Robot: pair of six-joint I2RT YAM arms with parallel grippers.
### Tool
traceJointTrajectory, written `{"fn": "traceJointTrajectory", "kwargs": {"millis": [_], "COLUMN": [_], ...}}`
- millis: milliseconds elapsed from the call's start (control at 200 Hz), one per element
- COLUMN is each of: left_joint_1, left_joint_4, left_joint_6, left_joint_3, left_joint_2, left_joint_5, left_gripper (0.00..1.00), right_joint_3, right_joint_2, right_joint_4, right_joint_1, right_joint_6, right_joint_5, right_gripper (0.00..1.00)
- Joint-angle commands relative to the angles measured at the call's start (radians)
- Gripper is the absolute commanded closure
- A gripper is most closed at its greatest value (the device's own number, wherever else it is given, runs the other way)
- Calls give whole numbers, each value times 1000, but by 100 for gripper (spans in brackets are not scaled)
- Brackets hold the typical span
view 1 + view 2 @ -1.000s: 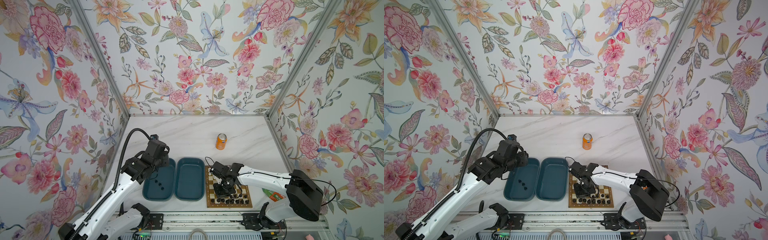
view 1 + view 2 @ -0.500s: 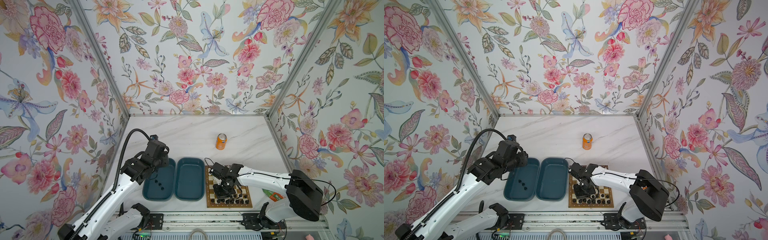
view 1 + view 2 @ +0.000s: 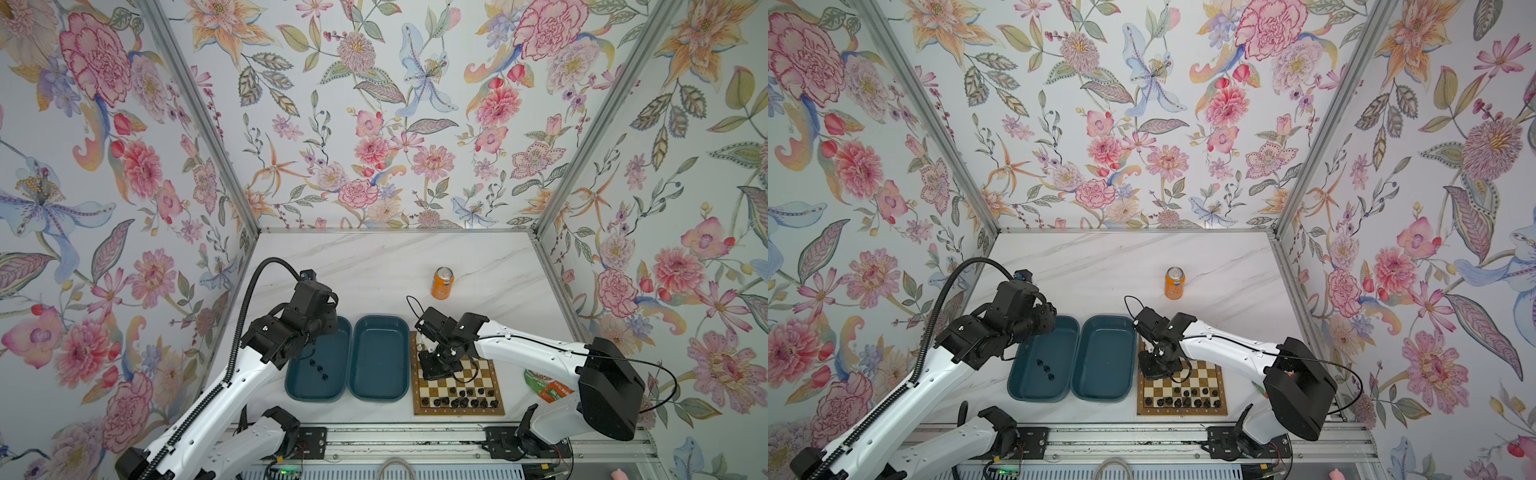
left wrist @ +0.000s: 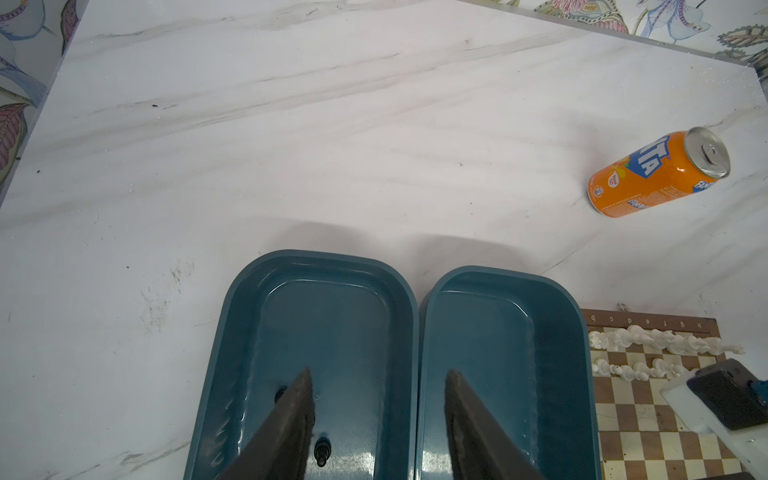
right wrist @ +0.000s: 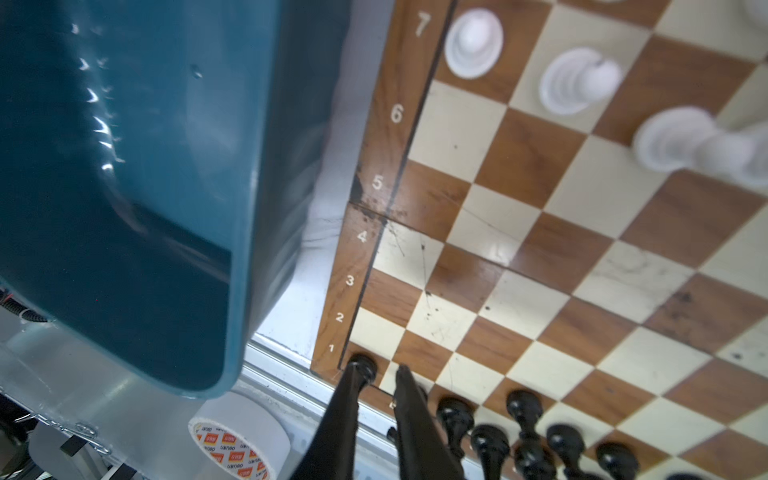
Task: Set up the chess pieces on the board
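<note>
Right gripper (image 5: 379, 368) jaws narrowly parted, empty, by black corner piece (image 5: 368, 360) — lift straight up; left gripper (image 4: 379, 372) jaws half-open, empty — over tray (image 4: 232, 332).

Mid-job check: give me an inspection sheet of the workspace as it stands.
Surface: white marble tabletop, faint scuffs.
Job's things: square wooden chessboard; glossy black chess pieces on its two near rows; white chess pieces on the far rows; three more black pieces in the left dark teal tray; right teal tray, nothing seen.
Clutter: upright orange soda can; green-and-orange packet beside the board; white tape roll past the table's edge.
Grippers: left gripper open above the left tray; right gripper over the board's tray-side edge, jaws narrowly apart, nothing between.
Cables: black ribbed hose over the left arm; thin black cable looping off the right arm.
Surroundings: floral wallpaper walls, aluminium posts.
</note>
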Motion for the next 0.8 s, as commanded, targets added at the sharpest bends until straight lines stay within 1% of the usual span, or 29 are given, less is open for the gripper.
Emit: {"fn": "traceJointTrajectory", "kwargs": {"millis": [0, 115, 220, 335, 435, 571, 671, 796], "left_joint_1": [32, 52, 68, 103, 142, 230, 316, 415], "left_joint_4": [-45, -59, -65, -50, -36, -32, -13, 24], "left_joint_6": [11, 0, -5, -6, -4, 16, 29, 36], "left_joint_3": [13, -19, -39, -66, -88, -94, -104, -123], "left_joint_2": [-17, -44, -64, -73, -70, -65, -66, -53], "left_joint_5": [-51, -42, -47, -26, -12, 12, 47, 83], "left_gripper": [46, 45, 44, 44, 44, 44, 43, 43], "right_joint_3": [66, 168, 256, 371, 474, 608, 693, 840], "right_joint_2": [12, 9, 48, 188, 321, 477, 578, 701], "right_joint_4": [-74, -136, -143, -143, -139, -141, -145, -171], "right_joint_1": [-15, -20, -31, -49, -65, -81, -112, -142], "right_joint_6": [-42, -71, -112, -168, -193, -210, -206, -211], "right_joint_5": [31, 66, 62, 49, 19, -18, -53, -59], "right_gripper": [79, 73, 72, 75, 77, 78, 77, 77]}}
